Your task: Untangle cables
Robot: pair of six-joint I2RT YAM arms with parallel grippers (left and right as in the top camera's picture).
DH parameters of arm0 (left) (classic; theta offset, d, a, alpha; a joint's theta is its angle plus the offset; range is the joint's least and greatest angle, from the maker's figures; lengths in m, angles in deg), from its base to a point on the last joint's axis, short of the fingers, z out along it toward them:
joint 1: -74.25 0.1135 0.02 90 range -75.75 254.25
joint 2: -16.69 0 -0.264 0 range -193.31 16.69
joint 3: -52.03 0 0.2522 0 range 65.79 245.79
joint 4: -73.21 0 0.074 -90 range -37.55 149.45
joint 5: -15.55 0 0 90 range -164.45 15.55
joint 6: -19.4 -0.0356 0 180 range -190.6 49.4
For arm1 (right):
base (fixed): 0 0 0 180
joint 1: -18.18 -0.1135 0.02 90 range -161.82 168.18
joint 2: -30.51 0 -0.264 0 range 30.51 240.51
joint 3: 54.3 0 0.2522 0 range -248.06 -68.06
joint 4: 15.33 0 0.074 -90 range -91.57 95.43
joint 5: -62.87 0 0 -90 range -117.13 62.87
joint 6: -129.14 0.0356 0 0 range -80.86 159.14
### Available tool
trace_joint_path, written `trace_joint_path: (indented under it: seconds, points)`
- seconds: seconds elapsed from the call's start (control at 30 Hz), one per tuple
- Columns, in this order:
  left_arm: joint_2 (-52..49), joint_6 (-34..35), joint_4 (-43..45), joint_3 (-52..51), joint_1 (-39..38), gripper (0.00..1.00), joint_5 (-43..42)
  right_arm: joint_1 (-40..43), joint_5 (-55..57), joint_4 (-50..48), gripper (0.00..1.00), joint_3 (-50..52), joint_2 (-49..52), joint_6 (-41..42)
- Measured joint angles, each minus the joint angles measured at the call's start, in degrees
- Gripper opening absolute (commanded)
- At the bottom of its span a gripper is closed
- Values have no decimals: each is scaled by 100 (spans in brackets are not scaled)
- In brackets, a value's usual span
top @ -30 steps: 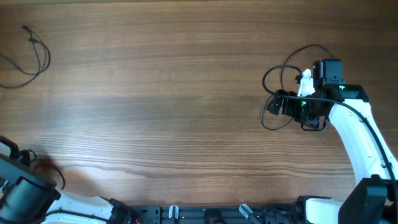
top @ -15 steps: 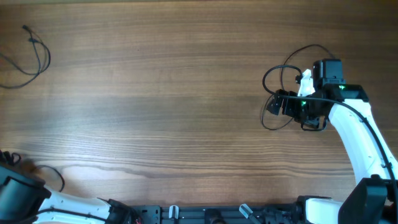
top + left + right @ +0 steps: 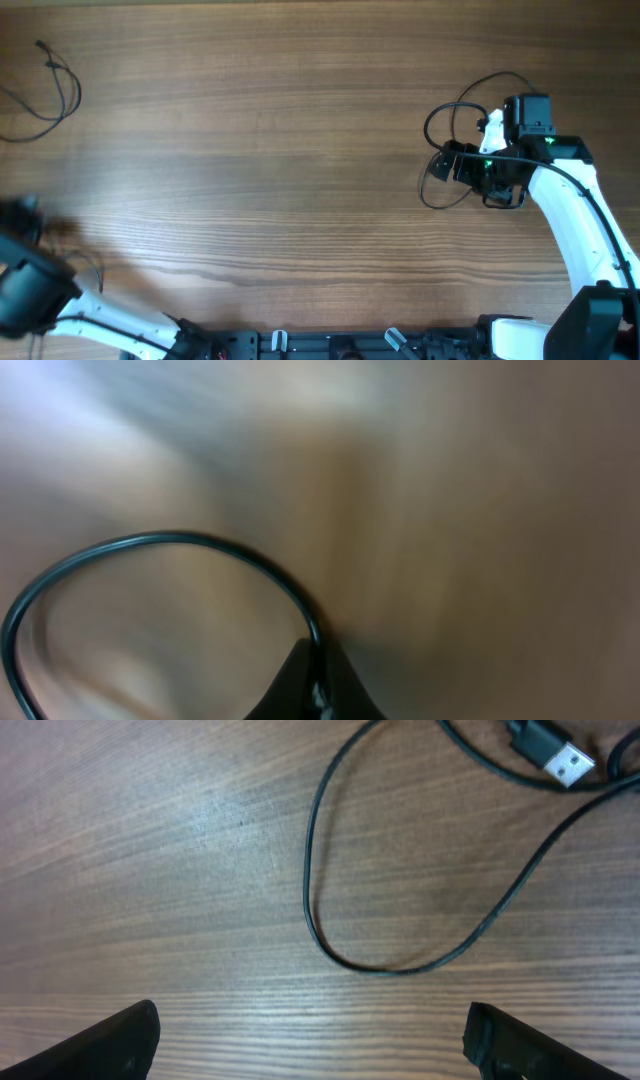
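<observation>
Left end effector (image 3: 312,685) clenched at the near-left desk edge, pinching a thin black cable (image 3: 180,540) arcing away leftward in a motion-blurred loop. Right end effector (image 3: 310,1032) spread wide and empty, low over the desk (image 3: 300,150). Directly ahead of the open fingers, a cable loop (image 3: 400,966) lying flat, long axis running away toward a silver USB plug (image 3: 560,760) at far right. Right arm's reach, plainly: left arm well apart from this tangle (image 3: 440,140). Far-left corner: another loose cable (image 3: 74,98), nearer the left arm. Nothing blocking a drop onto the loop, only crossing strands by the plug, likely to drag along.
</observation>
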Motion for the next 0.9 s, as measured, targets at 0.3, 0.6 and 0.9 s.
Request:
trace_joint_path:
  seconds: [0.3,0.6,0.9]
  points:
    - [9,-625,166,2439,-3080,4,-415,0,0,-70,100,0,0,22]
    - [44,-844,-234,2503,-4640,4,1049,0,0,-98,100,0,0,-35]
    - [769,295,-1663,2503,-3169,4,1921,0,0,-111,100,2,0,-74]
